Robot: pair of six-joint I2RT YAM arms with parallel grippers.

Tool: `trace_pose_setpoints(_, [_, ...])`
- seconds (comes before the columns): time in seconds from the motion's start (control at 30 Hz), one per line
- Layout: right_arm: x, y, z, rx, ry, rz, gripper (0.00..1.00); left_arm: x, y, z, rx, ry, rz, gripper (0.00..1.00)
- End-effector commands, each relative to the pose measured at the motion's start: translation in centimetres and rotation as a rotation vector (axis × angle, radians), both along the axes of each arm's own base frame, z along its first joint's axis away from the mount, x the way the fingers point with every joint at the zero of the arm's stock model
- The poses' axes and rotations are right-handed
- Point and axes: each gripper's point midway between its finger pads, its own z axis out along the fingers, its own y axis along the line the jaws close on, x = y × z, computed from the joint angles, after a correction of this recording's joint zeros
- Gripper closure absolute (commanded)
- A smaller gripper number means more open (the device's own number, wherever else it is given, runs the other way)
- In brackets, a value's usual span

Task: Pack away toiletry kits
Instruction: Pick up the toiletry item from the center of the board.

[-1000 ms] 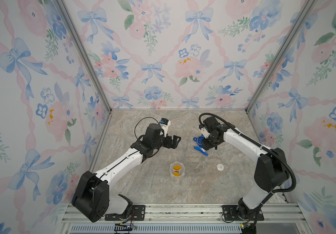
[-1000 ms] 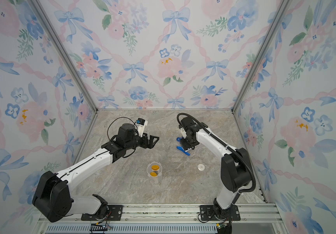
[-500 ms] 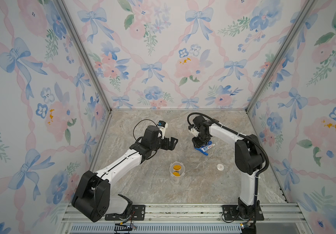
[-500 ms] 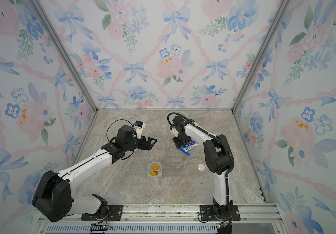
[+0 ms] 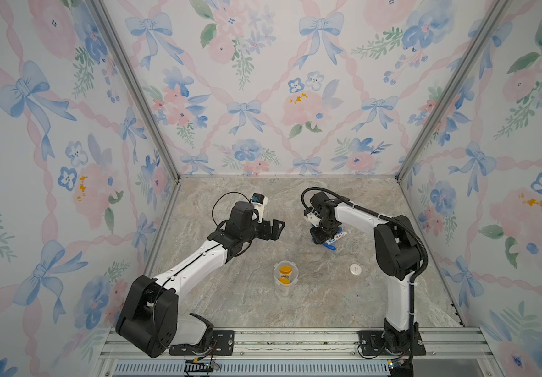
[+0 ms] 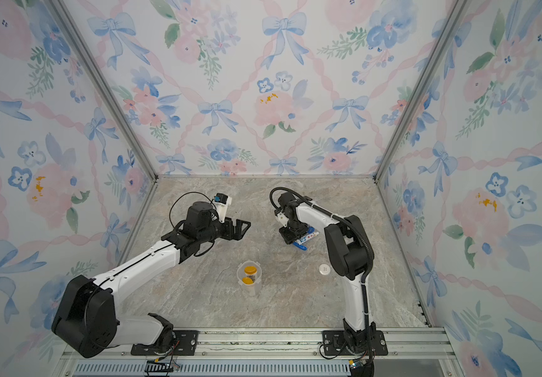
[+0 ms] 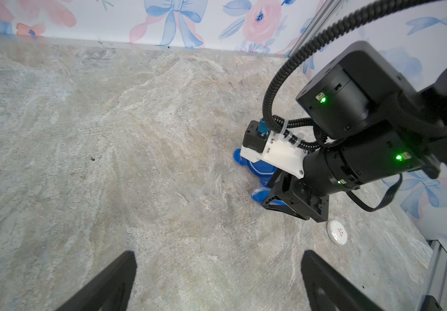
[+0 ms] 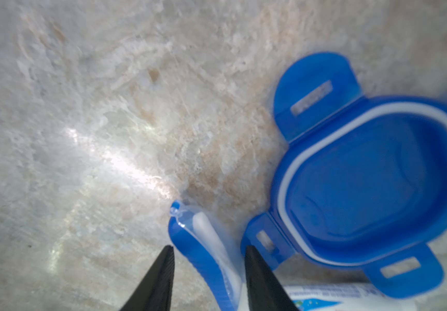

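Observation:
Two orange-capped tubes stand inside the translucent cup (image 5: pixel 285 275) (image 6: pixel 249 275) at the table's middle front. The round white disc (image 5: pixel 355 269) (image 6: pixel 324 269) (image 7: pixel 337 232) lies to the cup's right. A white tube with blue-red print (image 5: pixel 337 237) (image 8: pixel 338 296) lies beside the blue lid (image 8: pixel 365 183) (image 7: pixel 260 168). My right gripper (image 5: pixel 323 236) (image 6: pixel 295 235) (image 8: pixel 208 247) points down there, jaws open on either side of a blue-and-white item in clear wrap (image 8: pixel 203 250). My left gripper (image 5: pixel 276 228) (image 6: pixel 243 228) (image 7: pixel 218 254) hangs wide open and empty over bare table.
The floral walls close in the back and both sides, and a metal rail (image 5: pixel 295 339) runs along the front. The right arm's folded elbow (image 5: pixel 393 248) rises just behind the disc.
My right arm folded its elbow toward the middle and turned the gripper over the lid and tube, its jaws narrowing. The left gripper drifted slightly left.

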Motion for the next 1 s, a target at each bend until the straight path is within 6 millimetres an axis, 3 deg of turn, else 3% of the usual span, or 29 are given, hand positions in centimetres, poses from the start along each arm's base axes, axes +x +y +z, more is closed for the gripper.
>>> trace_pose_setpoints(0.0, [-0.9,0.5,-1.4,-0.009,0.035,0.009,0.55,0.1,0.4,0.8,-0.02,-0.021,0.015,0.02])
trace_pose_setpoints(0.17, [-1.1,0.9,-2.3,-0.016,0.044,0.017,0.57,0.5,1.0,0.5,-0.023,-0.011,0.037,0.02])
trace_pose_setpoints(0.33, [-1.5,1.1,-3.1,-0.032,0.06,0.025,0.72,0.6,1.3,0.8,-0.026,-0.02,0.048,0.02])
trace_pose_setpoints(0.5, [-1.5,1.5,-0.9,0.02,0.012,0.012,0.8,0.6,1.6,0.8,-0.024,-0.024,0.06,0.02])
trace_pose_setpoints(0.6, [-1.3,2.7,2.7,0.094,-0.102,0.03,0.82,0.7,1.5,0.6,-0.028,-0.016,0.058,0.02])
trace_pose_setpoints(0.7, [-1.8,4.8,8.3,0.249,-0.294,0.089,0.82,0.5,1.4,0.5,-0.033,-0.011,0.053,0.02])
trace_pose_setpoints(0.83, [-4.8,7.8,17.1,0.431,-0.613,0.222,0.82,0.0,1.6,0.3,-0.04,-0.002,0.055,0.02])
trace_pose_setpoints(0.97, [-7.5,8.1,22.3,0.562,-0.773,0.234,0.83,-0.7,2.2,0.4,-0.044,-0.008,0.074,0.02])
